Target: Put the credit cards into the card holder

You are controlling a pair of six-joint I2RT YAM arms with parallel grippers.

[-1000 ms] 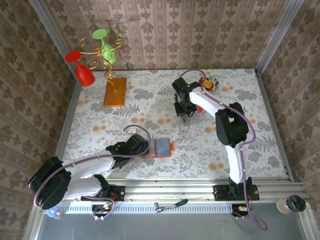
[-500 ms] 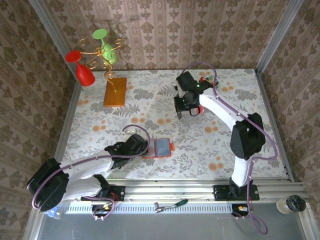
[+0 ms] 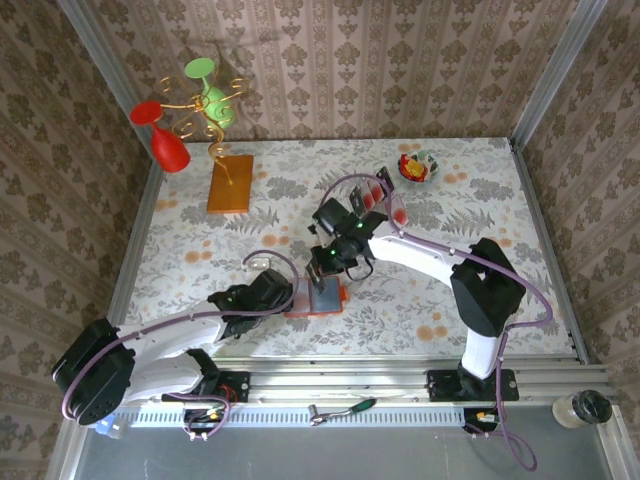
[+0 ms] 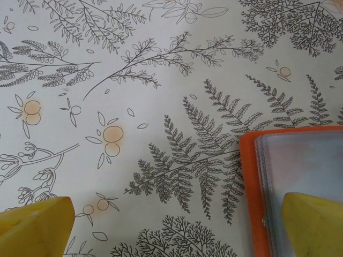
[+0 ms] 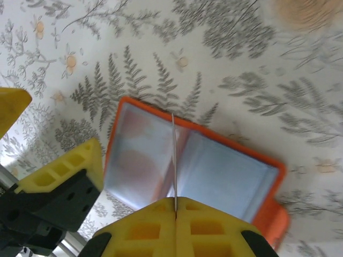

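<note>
Reads as mid-task, with the insertion step in hand and not yet completed. Finds the card holder lying open on the table, grey-blue sleeves facing up and orange rim showing. Cannot confirm any card already seated in the sleeves; notes a pinkish tint on one page in the right wrist view, too blurred to judge. Holds one credit card edge-on directly above the holder's centre fold, not yet inserted. Locates further credit cards in a clear tray, well beyond the holder on its far side. Judges as left to do: lowering the held card into a sleeve, letting go, then fetching the rest.

Clenches the right gripper on the thin card, pads pressed together with the card's edge between them. Reaches in from beyond the holder's far right, forearm stretched low across the table, fingers pointing down at the holder.

Keeps the left gripper released, jaws spread wide, grasping nothing. Rests at the holder's left edge, arm lying low from the near side. Places one finger over the holder's clear page; cannot tell whether pressing or hovering. Places the other finger over bare table, well left of the holder.
</note>
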